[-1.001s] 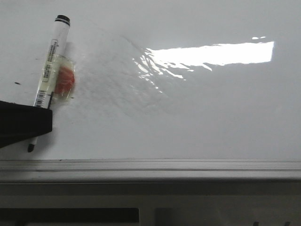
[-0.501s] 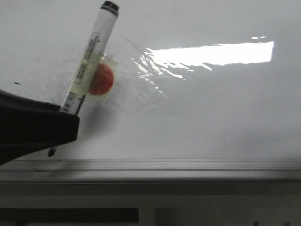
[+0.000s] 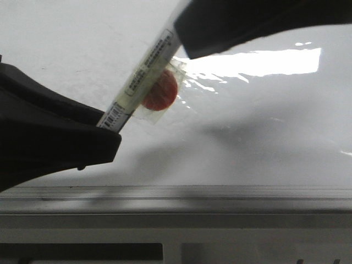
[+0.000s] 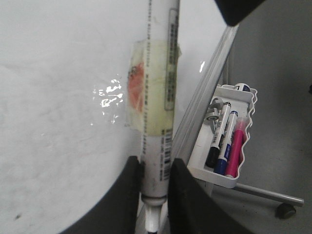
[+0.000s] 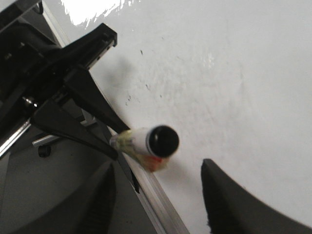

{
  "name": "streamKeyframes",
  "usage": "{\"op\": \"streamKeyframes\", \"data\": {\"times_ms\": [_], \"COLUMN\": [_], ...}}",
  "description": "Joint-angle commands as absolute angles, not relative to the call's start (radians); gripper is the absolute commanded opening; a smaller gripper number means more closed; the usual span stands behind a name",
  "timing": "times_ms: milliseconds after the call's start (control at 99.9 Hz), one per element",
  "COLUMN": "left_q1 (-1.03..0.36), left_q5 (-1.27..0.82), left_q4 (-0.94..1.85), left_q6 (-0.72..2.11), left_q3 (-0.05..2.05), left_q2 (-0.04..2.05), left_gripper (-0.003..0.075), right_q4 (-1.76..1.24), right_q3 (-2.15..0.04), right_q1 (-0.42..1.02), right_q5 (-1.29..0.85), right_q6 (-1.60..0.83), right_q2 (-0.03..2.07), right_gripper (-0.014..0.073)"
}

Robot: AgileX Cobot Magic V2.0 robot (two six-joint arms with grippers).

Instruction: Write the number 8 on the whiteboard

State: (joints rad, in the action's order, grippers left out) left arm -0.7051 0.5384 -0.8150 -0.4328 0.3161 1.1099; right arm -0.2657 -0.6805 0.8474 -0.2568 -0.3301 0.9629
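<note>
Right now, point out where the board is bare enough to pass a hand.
Free: the whiteboard right of the marker, between the glare patch and the grey edge rail. Crowded: the left and upper middle, where the left claw grips the marker and the open right claw closes in.

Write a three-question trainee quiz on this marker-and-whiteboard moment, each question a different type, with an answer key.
1. True or false: a number 8 is already drawn on the whiteboard.
2. Multiple choice: which gripper is clamped on the marker? A) the left gripper B) the right gripper C) both
3. Fill in: the round patch taped to the marker's barrel is coloured ____.

Key
1. False. Only smudges, specks and glare show; no figure is visible.
2. A. The left jaws pinch the barrel near its tip end; the right jaws stand open on either side of the marker's black end, not touching it in the right wrist view.
3. Orange-red.
</note>
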Motion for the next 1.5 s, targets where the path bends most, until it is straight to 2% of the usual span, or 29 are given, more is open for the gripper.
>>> {"op": "streamKeyframes", "data": {"times_ms": [0,90,170,260,390,460,611,691,851,1091,1311,1491], "left_q1": [-0.708,-0.708,-0.708,-0.708,-0.708,-0.708,-0.708,-0.708,-0.708,-0.708,-0.708,-0.708], "left_q5": [0.590,0.590,0.590,0.590,0.590,0.590,0.590,0.590,0.566,0.349,0.292,0.292], "left_q4": [-0.794,-0.794,-0.794,-0.798,-0.798,-0.798,-0.798,-0.796,-0.763,-0.651,-0.644,-0.618], "left_q6": [-0.445,-0.445,-0.445,-0.445,-0.445,-0.445,-0.445,-0.445,-0.445,-0.445,-0.445,-0.445], "left_q3": [0.347,0.347,0.347,0.347,0.347,0.347,0.347,0.347,0.347,0.347,0.347,0.347], "left_q2": [1.103,1.103,1.103,1.103,1.103,1.103,1.103,1.099,1.053,0.885,0.728,0.698], "left_gripper": [-0.0020,-0.0020,-0.0020,-0.0020,-0.0013,0.0045,0.0254,0.0296,0.0299,0.0299,0.0299,0.0299], "right_q4": [-0.304,-0.332,-0.349,-0.356,-0.384,-0.384,-0.384,-0.384,-0.384,-0.384,-0.384,-0.384], "right_q3": [-0.748,-0.776,-0.793,-0.801,-0.803,-0.803,-0.803,-0.803,-0.808,-0.869,-0.969,-1.024], "right_q1": [0.853,0.853,0.853,0.853,0.851,0.851,0.851,0.851,0.851,0.845,0.722,0.634], "right_q5": [-0.190,-0.201,-0.208,-0.208,-0.229,-0.241,-0.256,-0.254,-0.256,-0.259,-0.315,-0.346], "right_q6": [-0.342,-0.342,-0.342,-0.342,-0.342,-0.342,-0.343,-0.343,-0.342,-0.297,-0.286,-0.284], "right_q2": [1.001,1.045,1.074,1.091,1.095,1.095,1.095,1.095,1.093,1.084,1.084,1.084], "right_gripper": [0.0353,0.0347,0.0305,0.0202,0.0002,-0.0071,-0.0069,-0.0069,-0.0068,-0.0050,-0.0050,-0.0050]}}
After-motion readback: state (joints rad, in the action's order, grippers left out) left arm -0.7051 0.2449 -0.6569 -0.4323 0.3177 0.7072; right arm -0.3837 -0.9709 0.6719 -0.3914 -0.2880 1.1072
